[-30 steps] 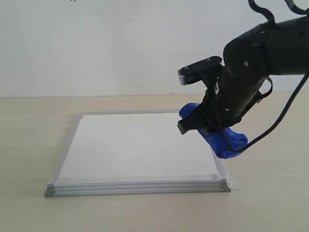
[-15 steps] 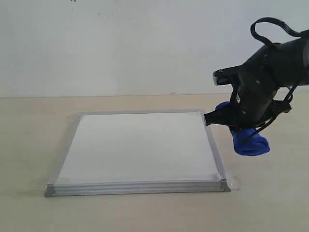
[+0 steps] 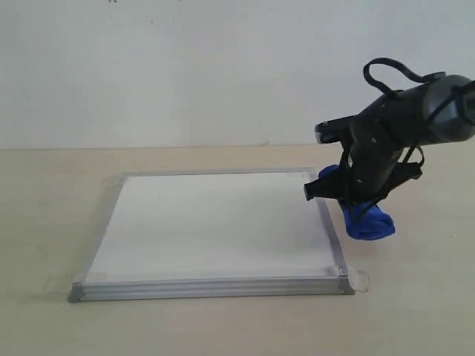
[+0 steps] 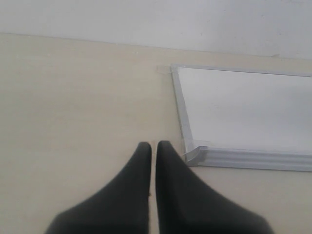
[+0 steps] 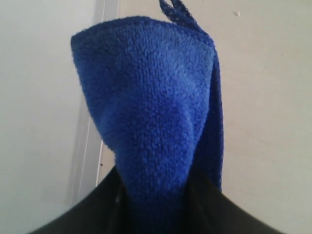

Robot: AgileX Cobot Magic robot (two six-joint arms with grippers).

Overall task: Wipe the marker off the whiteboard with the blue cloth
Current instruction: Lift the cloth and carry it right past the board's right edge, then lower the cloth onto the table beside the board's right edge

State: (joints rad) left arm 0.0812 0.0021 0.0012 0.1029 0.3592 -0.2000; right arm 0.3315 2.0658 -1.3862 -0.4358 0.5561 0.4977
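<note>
Low, right gripper (image 3: 346,196) clamps blue cloth (image 3: 369,222)

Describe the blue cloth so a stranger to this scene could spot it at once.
Find the whiteboard lying flat on the pale table, then look to its right edge in the exterior view. There the right gripper pinches the blue cloth, a fuzzy rolled bundle. It is the only brightly coloured thing among white, beige and black.

blue cloth (image 3: 369,221) carried off whiteboard (image 3: 211,222), now beside its right edge
</note>
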